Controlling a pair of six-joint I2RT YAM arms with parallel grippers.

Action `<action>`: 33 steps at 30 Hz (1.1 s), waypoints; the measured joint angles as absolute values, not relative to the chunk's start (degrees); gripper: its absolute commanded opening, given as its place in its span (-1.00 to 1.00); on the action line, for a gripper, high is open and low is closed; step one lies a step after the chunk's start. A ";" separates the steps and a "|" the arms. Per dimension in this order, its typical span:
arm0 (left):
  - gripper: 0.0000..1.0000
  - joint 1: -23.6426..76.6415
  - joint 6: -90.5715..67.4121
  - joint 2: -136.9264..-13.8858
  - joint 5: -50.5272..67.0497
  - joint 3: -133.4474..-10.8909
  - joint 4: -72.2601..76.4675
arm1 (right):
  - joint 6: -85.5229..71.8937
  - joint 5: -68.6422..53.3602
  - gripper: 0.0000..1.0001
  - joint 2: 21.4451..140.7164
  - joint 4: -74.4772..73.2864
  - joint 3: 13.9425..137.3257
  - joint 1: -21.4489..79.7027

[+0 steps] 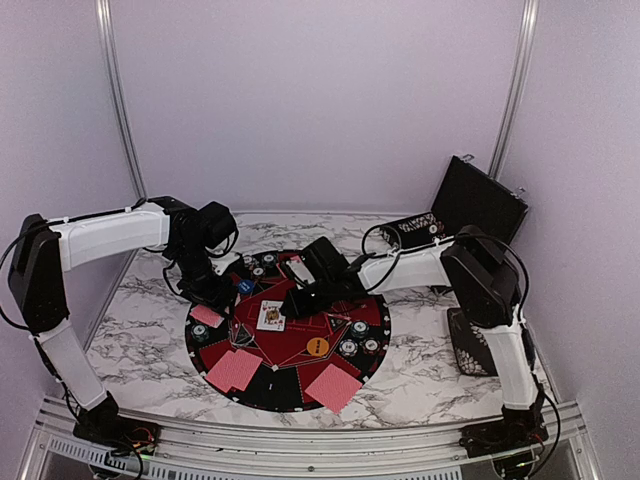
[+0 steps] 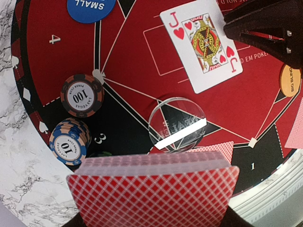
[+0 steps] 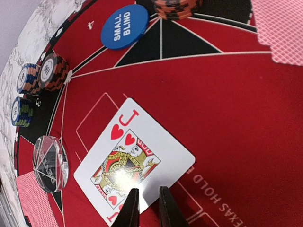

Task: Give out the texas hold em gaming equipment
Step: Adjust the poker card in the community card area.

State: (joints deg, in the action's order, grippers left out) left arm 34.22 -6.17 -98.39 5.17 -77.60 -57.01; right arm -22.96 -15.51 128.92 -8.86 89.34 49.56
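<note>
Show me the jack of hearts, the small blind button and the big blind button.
jack of hearts (image 3: 135, 170), right wrist view, card's face.
small blind button (image 3: 124, 26), right wrist view, blue top.
big blind button (image 2: 289, 80), left wrist view, orange top.

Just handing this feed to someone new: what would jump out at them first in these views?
The face-up jack of hearts at the middle of the round red-and-black poker mat, with the right gripper poised at its edge, fingers nearly together. Next, the deck of red-backed cards held in the left gripper at the mat's left side. Then the blue small blind button beyond the jack.
</note>
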 measured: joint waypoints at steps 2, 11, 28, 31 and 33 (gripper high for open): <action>-0.08 34.22 -6.17 -98.39 5.15 -77.60 -57.04 | -23.22 -15.55 -0.72 129.82 -8.84 90.65 50.28; -0.08 34.22 -6.17 -98.39 5.17 -77.60 -57.01 | -25.61 -14.85 -0.72 131.44 -8.64 92.86 51.81; -0.08 34.22 -6.17 -98.39 5.54 -77.60 -56.97 | -26.81 -17.56 -0.71 126.50 -9.63 86.13 55.53; -0.08 34.22 -6.17 -98.39 5.54 -77.60 -56.97 | -27.46 -19.18 -0.72 126.52 -9.63 86.11 56.36; -0.08 34.22 -6.17 -98.39 5.54 -77.60 -56.95 | -27.92 -19.70 -0.73 126.63 -9.58 86.11 56.82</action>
State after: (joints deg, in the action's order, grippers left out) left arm 34.22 -6.17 -98.39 5.54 -77.60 -56.95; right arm -27.92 -19.70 126.63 -9.58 86.11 56.82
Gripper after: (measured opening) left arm 0.663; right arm 0.141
